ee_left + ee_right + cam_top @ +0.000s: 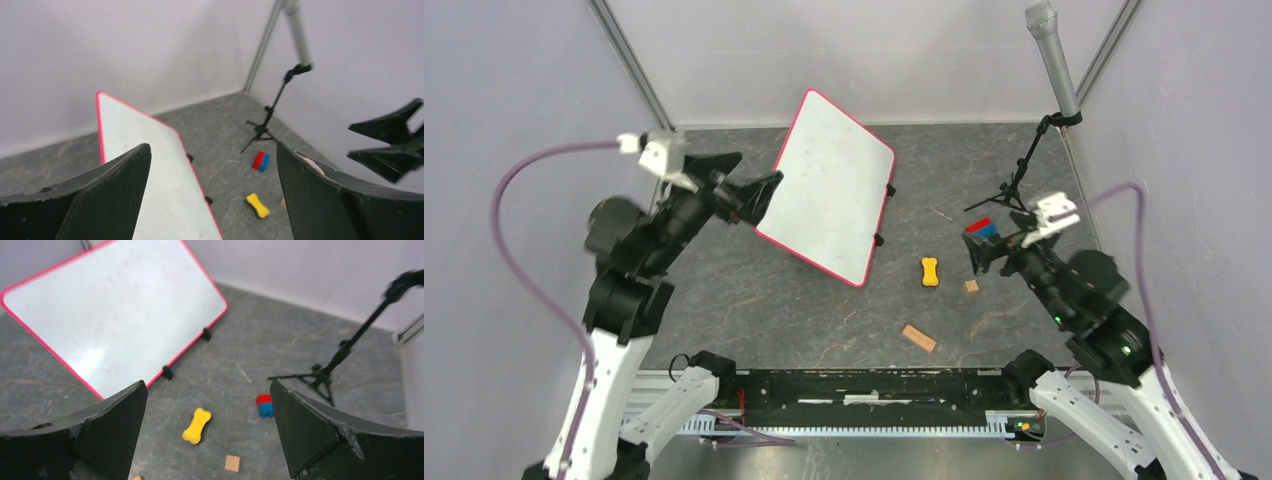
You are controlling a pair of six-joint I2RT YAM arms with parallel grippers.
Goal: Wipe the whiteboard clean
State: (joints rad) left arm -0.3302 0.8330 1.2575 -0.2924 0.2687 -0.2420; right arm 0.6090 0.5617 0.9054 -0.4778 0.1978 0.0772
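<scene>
The whiteboard (834, 185) lies slanted across the middle of the dark table, white with a thin red rim and two black clips on its right edge. Its face shows only faint smudges and no writing; it also shows in the wrist views (150, 165) (115, 315). My left gripper (754, 178) (212, 147) hovers at the board's left edge, open, with nothing between its fingers. My right gripper (976, 252) (208, 384) stands open to the right of the board, holding nothing. A red and blue block (981, 229) (265, 406) lies just beside the right gripper.
A yellow bone-shaped piece (932, 271) lies right of the board. A small wooden square (971, 287) and a wooden block (918, 338) sit nearer the front. A microphone on a black tripod stand (1021, 178) stands at the back right. Pale walls close in three sides.
</scene>
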